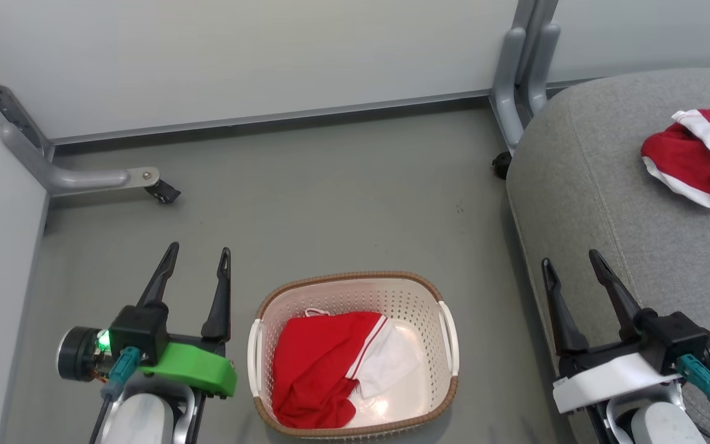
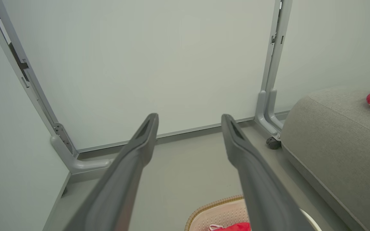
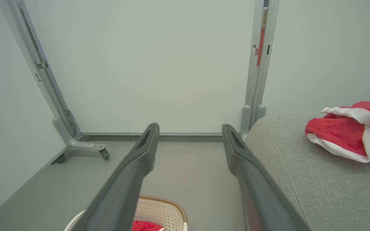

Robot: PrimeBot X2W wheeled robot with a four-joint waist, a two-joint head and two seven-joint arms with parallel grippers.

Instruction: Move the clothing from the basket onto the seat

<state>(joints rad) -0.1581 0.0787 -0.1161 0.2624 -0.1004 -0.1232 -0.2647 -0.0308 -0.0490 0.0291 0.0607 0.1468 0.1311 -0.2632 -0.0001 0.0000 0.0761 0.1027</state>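
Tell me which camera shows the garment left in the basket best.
The head view: the red garment lies in plain sight from above inside the basket. Both wrist views catch a red sliver of it at their bottom edge.

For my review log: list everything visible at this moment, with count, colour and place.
Floor: 1, grey, middle.
Basket: 1, cream with brown rim, on the floor, near centre.
Seat: 1, grey fabric, right.
Basket garment: 1, red with white panel, crumpled inside the basket.
Seat garment: 1, red with white trim, bunched on the seat.
Partition panels: several, pale, behind and left.
Frame supports: 2, grey metal with casters, back left and beside the seat.
Left tool: 1, dark fingers, green mount, lower left, open, empty.
Right tool: 1, dark fingers, white mount, lower right, open, empty.
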